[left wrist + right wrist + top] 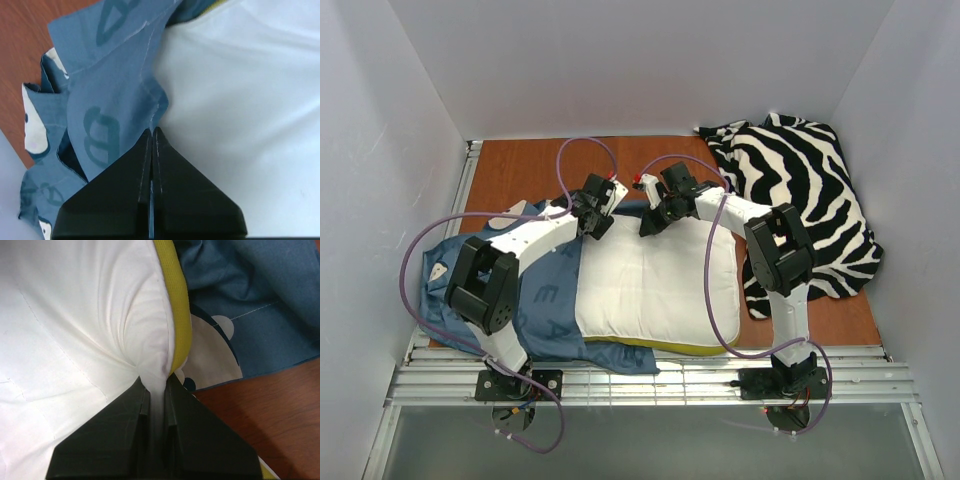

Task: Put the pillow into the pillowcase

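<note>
The white quilted pillow (655,290) lies mid-table, its yellow edge (665,347) showing at the front. The blue pillowcase (545,300) covers its left part and spreads to the left. My left gripper (597,218) is shut on the pillowcase's hem (150,107) at the pillow's far edge, with the white pillow (240,100) right beside it. My right gripper (657,215) is shut on the pillow's far edge (150,365), pinching white fabric next to the yellow edge (177,315). Blue pillowcase cloth (250,295) lies beside it.
A black-and-white zebra-striped cloth (800,195) is heaped at the back right. Brown tabletop (520,170) shows at the back left and front right (840,320). White walls close in three sides. A metal rail (650,380) runs along the near edge.
</note>
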`<act>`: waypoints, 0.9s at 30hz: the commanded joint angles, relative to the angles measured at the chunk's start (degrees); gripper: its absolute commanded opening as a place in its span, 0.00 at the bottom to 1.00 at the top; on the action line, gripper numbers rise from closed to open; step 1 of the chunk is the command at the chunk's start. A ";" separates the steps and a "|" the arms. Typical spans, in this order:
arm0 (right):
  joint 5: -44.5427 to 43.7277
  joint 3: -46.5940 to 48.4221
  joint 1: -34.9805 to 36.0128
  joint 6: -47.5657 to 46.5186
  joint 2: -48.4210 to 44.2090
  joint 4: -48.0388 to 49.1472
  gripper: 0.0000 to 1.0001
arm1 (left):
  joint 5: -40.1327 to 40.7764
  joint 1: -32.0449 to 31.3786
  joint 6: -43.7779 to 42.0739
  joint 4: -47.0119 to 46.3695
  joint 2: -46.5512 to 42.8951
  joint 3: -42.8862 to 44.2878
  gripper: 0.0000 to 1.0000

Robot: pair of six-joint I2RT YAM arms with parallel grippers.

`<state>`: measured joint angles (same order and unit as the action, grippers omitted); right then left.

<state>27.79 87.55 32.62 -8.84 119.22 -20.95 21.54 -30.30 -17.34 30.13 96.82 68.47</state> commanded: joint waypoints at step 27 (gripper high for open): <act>0.51 4.64 -11.53 26.16 2.51 15.41 0.01 | -42.02 7.97 6.54 -1.56 17.61 24.24 0.00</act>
<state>30.72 88.47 21.15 14.48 121.49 -14.22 -24.40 -26.74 -8.45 30.22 113.67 87.55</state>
